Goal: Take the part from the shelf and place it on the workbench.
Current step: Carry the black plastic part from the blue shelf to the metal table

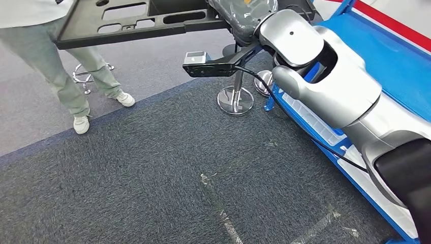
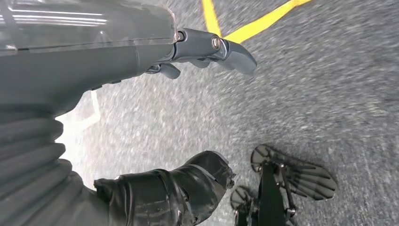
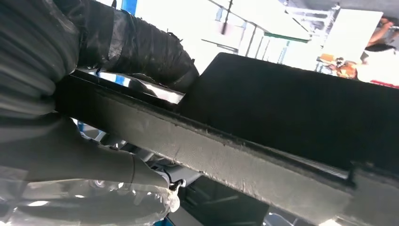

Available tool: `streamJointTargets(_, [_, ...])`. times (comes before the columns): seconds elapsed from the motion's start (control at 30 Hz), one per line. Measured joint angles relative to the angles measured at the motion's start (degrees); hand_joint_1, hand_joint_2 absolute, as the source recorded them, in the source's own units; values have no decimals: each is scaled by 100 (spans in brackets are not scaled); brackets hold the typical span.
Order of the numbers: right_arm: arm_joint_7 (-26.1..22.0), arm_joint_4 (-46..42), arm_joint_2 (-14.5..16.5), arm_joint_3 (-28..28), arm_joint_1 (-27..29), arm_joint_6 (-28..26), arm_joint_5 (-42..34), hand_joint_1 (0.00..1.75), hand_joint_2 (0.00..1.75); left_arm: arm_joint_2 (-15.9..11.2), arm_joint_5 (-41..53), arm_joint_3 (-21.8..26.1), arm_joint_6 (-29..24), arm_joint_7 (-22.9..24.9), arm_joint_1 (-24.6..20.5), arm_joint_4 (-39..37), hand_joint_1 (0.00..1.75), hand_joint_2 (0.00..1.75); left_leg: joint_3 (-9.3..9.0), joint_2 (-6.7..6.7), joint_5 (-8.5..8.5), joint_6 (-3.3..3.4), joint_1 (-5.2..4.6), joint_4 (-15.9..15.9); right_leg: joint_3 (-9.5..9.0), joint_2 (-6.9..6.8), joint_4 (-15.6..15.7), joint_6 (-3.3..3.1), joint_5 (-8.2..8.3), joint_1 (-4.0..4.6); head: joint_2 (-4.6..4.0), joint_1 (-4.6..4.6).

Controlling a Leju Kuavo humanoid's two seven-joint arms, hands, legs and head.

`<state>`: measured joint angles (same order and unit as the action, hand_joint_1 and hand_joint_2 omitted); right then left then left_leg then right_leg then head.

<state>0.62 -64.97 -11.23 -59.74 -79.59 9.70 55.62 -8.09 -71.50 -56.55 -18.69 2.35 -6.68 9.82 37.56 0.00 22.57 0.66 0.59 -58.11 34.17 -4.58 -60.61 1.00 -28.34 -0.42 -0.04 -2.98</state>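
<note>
Grey carpet (image 1: 152,173) below us, our right robot hand (image 3: 70,155) gripping flat black slotted plastic part (image 1: 127,20), left robot hand (image 2: 141,52) empty, fingers apart, person (image 1: 66,71) standing near.

Your right arm (image 1: 325,81) reaches forward and up from the lower right in the head view, its silver shell bent at the elbow and the wrist hidden behind a plastic-wrapped cover at the top edge. In the right wrist view, your right hand (image 3: 94,155) clamps the part (image 3: 263,122), with the thick thumb on one face of its edge and the wrapped fingers (image 3: 136,47) on the other. Your left hand (image 2: 188,117) hangs over the floor holding nothing, thumb (image 2: 179,188) and fingers (image 2: 221,47) well apart.
</note>
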Motion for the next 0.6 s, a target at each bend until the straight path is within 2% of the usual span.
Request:
streamJointTargets(0.07, [-10,6,2,-4,-39,-20,8,175,175,29,-24,4,-9,3,4,-1,0,175,-17,-93,-8,58,9,27,289,300,-622,-3,-324,-7,0,18])
streamJointTargets(0.1, [-11,9,2,-9,-52,-30,7,175,175,40,-35,7,-6,13,0,-1,0,175,-16,-145,-3,77,9,22,498,397,-1027,-7,-478,-3,0,21])
streamJointTargets(0.13, [-13,14,2,-21,-56,-37,3,175,175,52,-49,11,13,22,-3,0,0,175,-18,-209,5,90,7,13,672,448,-1334,-4,-542,1,0,23])
streamJointTargets(0.17, [-13,19,1,-38,-54,-41,0,175,175,67,-63,18,46,28,-6,1,0,175,-20,-277,15,95,6,0,764,468,-1450,-1,-496,-2,0,22])
streamJointTargets(0.2, [-10,25,0,-55,-53,-45,1,175,175,84,-81,26,95,24,-8,1,0,175,-22,-356,29,93,9,-22,761,484,-1353,0,-345,-11,0,22])
streamJointTargets(0.23, [0,31,-2,-68,-55,-47,4,175,175,97,-93,33,148,7,-7,1,0,175,-23,-435,50,80,16,-52,652,523,-1039,-2,-109,-25,0,24])
streamJointTargets(0.3, [36,43,-9,-74,-71,-51,15,175,175,127,-110,39,223,-24,-8,0,0,175,10,-587,96,32,31,-132,362,767,-322,-9,227,-71,0,18])
streamJointTargets(0.33, [51,49,-14,-74,-83,-51,17,175,175,138,-110,40,237,-20,-14,-1,0,175,45,-652,104,-1,41,-161,273,876,-114,-11,287,-86,0,19])
streamJointTargets(0.37, [61,55,-18,-74,-94,-46,21,175,175,147,-104,41,242,-7,-18,-1,0,175,80,-710,103,-33,54,-181,235,945,-27,-13,280,-87,0,19])
streamJointTargets(0.43, [71,64,-21,-74,-110,-12,32,175,175,155,-79,43,239,25,-8,-1,0,175,120,-817,78,-107,90,-166,203,845,9,-49,278,-70,0,28])
streamJointTargets(0.47, [84,66,-19,-74,-116,14,38,175,175,168,-64,43,234,33,3,-1,0,175,133,-727,90,-141,83,-186,169,775,41,-82,283,-68,0,21])
streamJointTargets(0.5, [97,68,-19,-74,-131,41,41,175,175,179,-54,43,227,36,13,0,0,175,179,-569,142,-172,72,-274,130,696,72,-125,287,-70,0,2])
streamJointTargets(0.57, [121,70,-21,-74,-184,80,43,175,175,199,-31,43,213,32,10,1,0,175,429,-162,381,-217,50,-789,70,560,111,-187,283,-62,0,-41])
streamJointTargets(0.6, [125,71,-23,-74,-211,91,43,175,175,202,-22,43,209,27,4,1,0,175,615,-73,523,-232,60,-1151,57,491,111,-207,273,-49,0,-57])
